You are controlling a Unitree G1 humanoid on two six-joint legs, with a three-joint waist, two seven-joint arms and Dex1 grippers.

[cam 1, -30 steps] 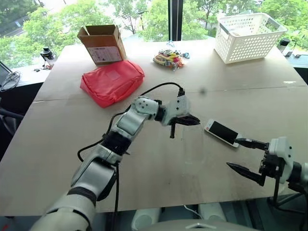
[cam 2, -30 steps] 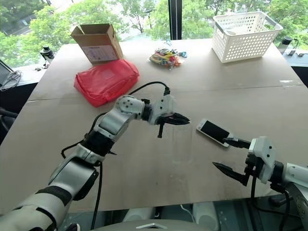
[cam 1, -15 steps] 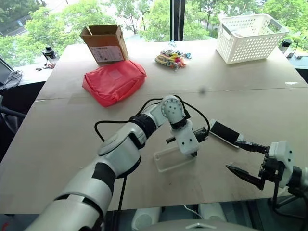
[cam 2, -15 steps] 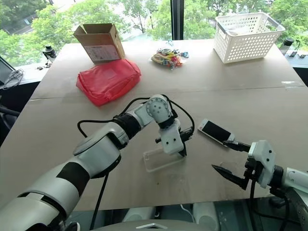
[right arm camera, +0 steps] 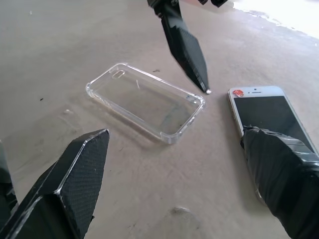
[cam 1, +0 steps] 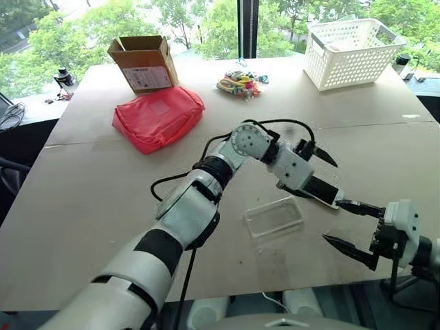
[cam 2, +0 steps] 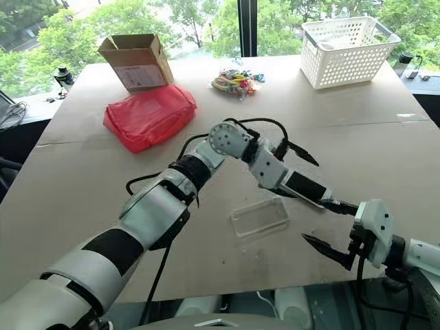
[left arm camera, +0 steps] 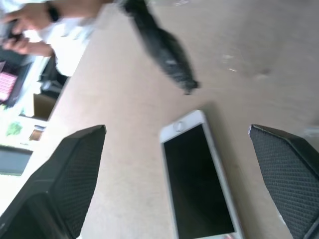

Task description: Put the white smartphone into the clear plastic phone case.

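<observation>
White smartphone (right arm camera: 271, 119) and clear case (right arm camera: 145, 101) lie on tan table (cam 1: 103, 199).

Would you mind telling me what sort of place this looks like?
Probably a lab or office workroom: a wide bare worktable stands by a large window with trees outside, holding a cardboard box and a white basket.

The light-brown wooden table (cam 1: 82, 206) carries a clear plastic phone case (cam 1: 274, 218), white smartphone (right arm camera: 269, 117), red fabric pouch (cam 1: 159, 117), open cardboard box (cam 1: 144, 63), white perforated basket (cam 1: 348, 51) and colourful small-item pile (cam 1: 239, 84).
</observation>
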